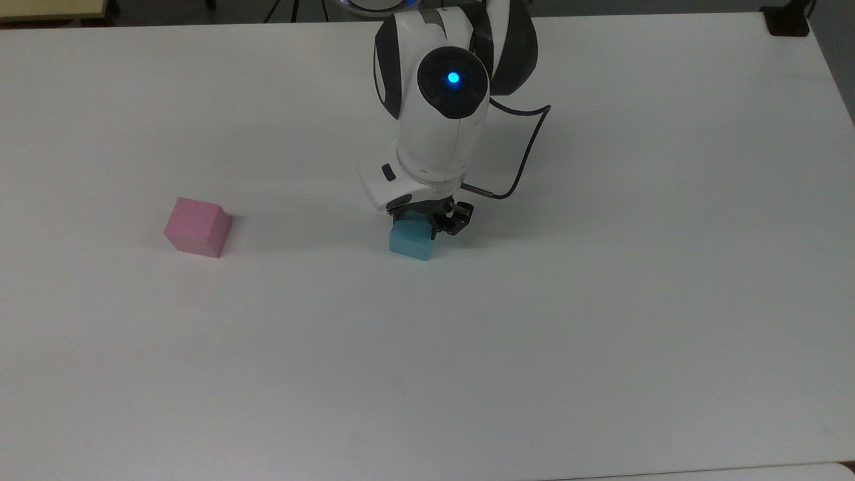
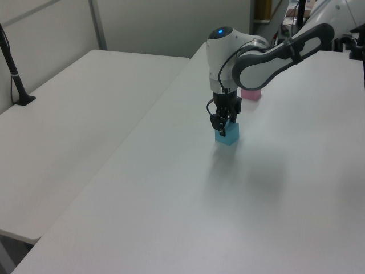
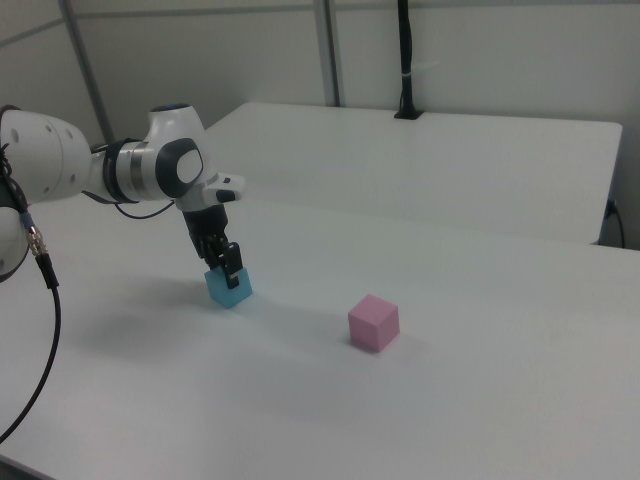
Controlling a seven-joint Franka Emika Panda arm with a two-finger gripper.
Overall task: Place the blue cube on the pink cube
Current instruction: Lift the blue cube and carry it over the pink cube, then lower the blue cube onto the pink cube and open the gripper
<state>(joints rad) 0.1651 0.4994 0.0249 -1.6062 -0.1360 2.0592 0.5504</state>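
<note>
In the top view, going from its left, the pink cube (image 1: 198,226) is sitting alone on the white surface (image 1: 601,300), well apart from the blue cube (image 1: 410,242), which is resting on the surface near the middle, partly under the white wrist of the arm (image 1: 437,127). The gripper (image 1: 427,222) is sitting low over the blue cube, with its jaws reaching down along the cube's upper sides. They look close against it in the right view, where the gripper (image 3: 225,262) is covering the top of the blue cube (image 3: 229,288), but I cannot tell whether they are already clamped on it or only bracketing it.

The step in hand appears to be the grasp. To do it well, the jaws should be meeting two opposite flat faces squarely, not corners, and low enough that the cube is not tilting or slipping out as it is lifted. The cube is looking slightly turned against the surface's edges in the top view, so the wrist should be matching that angle. Once the hold is firm, the lift should be going straight up, clearing the height of the pink cube (image 3: 373,322) before travelling toward the top view's left, so the blue cube is arriving from above and not knocking the pink one.
</note>
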